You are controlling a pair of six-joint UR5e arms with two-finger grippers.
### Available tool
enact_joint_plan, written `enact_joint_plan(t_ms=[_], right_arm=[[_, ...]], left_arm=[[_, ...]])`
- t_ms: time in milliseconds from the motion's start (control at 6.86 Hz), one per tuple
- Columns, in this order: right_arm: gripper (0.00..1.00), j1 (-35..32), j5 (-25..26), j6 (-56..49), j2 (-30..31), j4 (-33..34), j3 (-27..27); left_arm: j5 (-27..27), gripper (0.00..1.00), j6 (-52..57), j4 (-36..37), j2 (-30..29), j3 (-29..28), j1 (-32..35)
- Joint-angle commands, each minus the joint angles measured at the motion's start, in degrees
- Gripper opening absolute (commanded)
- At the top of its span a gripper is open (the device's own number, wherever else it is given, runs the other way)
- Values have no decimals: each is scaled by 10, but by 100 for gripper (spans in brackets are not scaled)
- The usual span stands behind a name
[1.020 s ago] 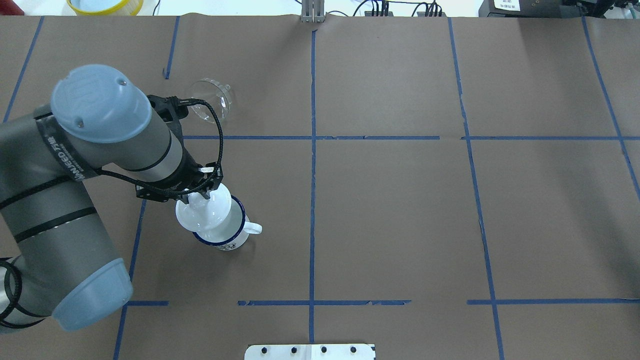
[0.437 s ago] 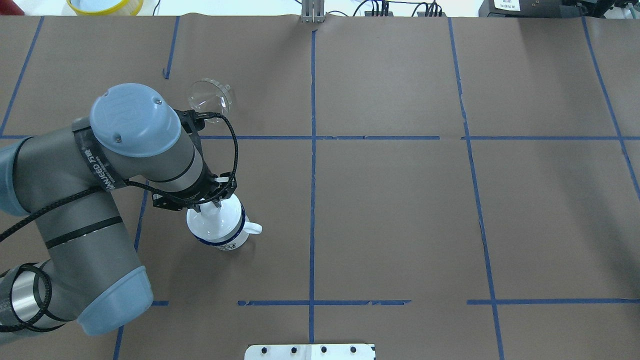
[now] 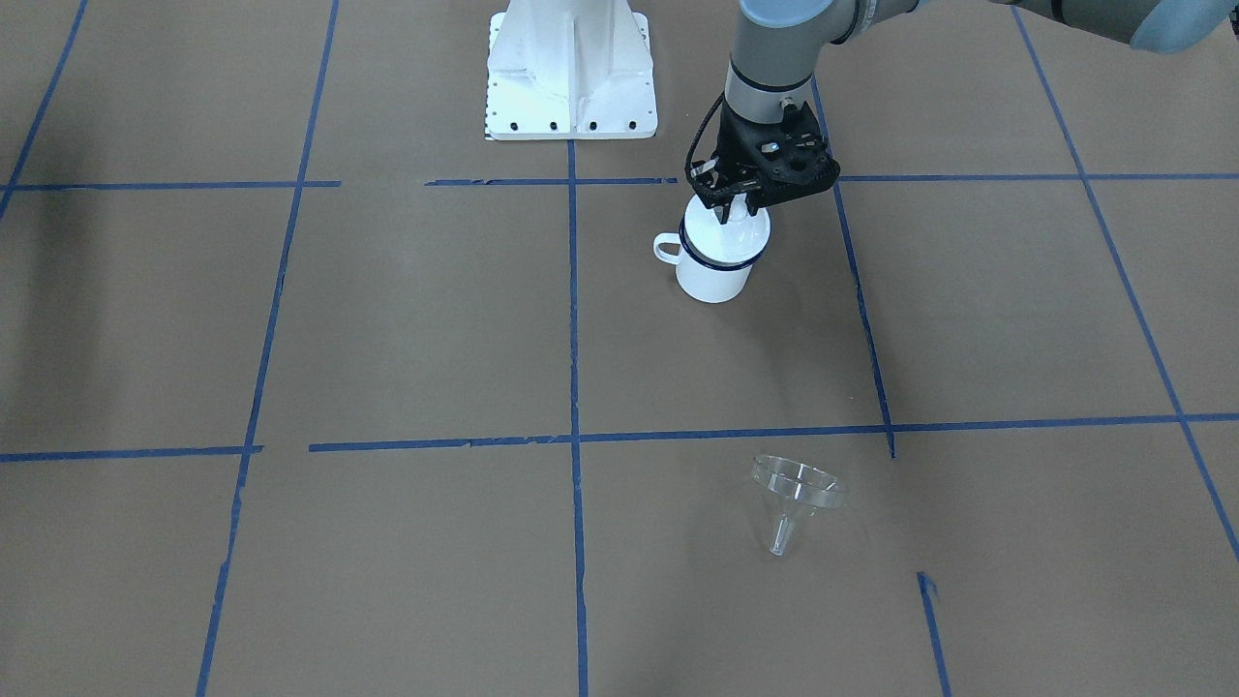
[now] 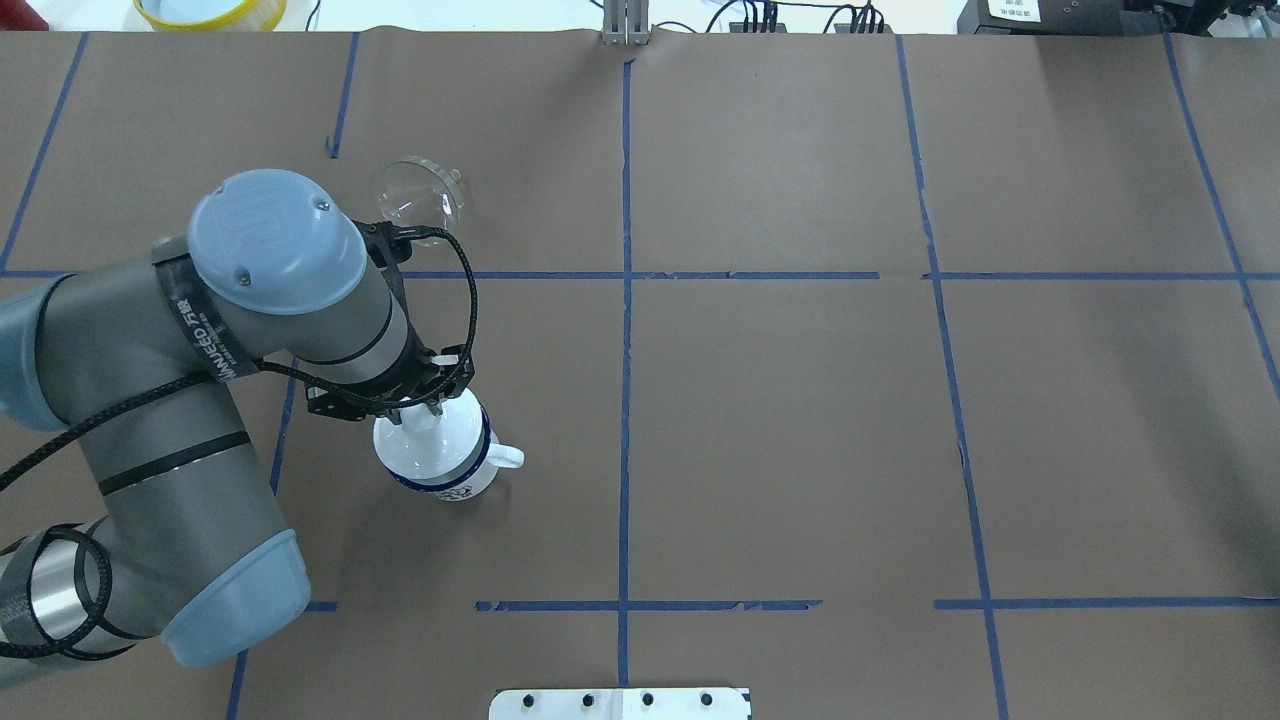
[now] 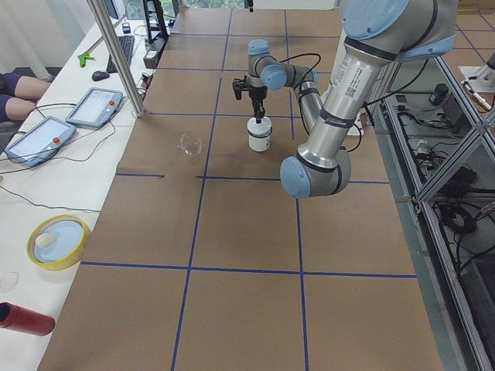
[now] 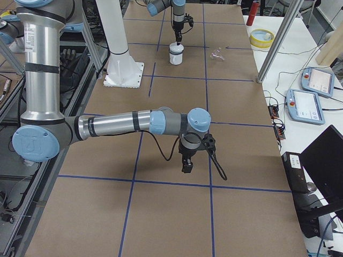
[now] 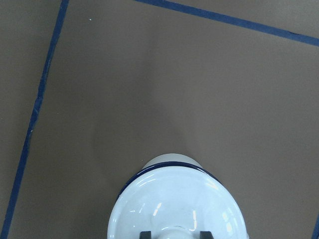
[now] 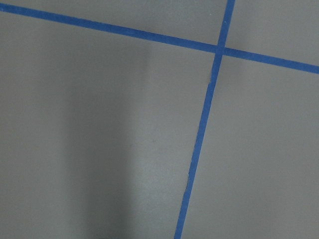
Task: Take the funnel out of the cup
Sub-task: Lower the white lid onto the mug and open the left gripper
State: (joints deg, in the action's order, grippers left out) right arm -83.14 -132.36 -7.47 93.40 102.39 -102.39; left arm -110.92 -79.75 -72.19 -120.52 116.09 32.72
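The clear funnel (image 4: 420, 195) lies on its side on the brown table, well apart from the cup; it also shows in the front view (image 3: 794, 489). The cup (image 4: 452, 472), a white mug with a dark blue rim and its handle pointing right, stands upright (image 3: 714, 276). A white round knobbed lid (image 4: 445, 428) sits on the cup's rim. My left gripper (image 4: 420, 408) is directly above the cup, shut on the lid's knob (image 7: 174, 233). My right gripper (image 6: 186, 167) shows only in the exterior right view, low over bare table; I cannot tell if it is open or shut.
A yellow bowl (image 4: 210, 10) sits off the far left corner. The white robot base plate (image 3: 571, 68) stands near the cup. Two tablets (image 5: 73, 120), a metal pole (image 5: 116, 58) and a red can (image 5: 27, 318) line the table's far side.
My left arm has swung right with the lid: a second ago it hung tilted and off-centre over the cup, now it sits on the rim. Almost no motion in the last moment.
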Motion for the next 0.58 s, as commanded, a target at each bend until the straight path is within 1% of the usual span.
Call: enact_joint_plan(t_ms=[0,146,437], right_arm=[[100,0,0,0,0,0,0],[100,0,0,0,-1,0,0],[100,0,0,0,0,0,0]], left_arm=[[0,21,2,-1,1,-2,1],[0,99,2,-10,3,-4,1],[1,100,3,-10,4,-2,1]])
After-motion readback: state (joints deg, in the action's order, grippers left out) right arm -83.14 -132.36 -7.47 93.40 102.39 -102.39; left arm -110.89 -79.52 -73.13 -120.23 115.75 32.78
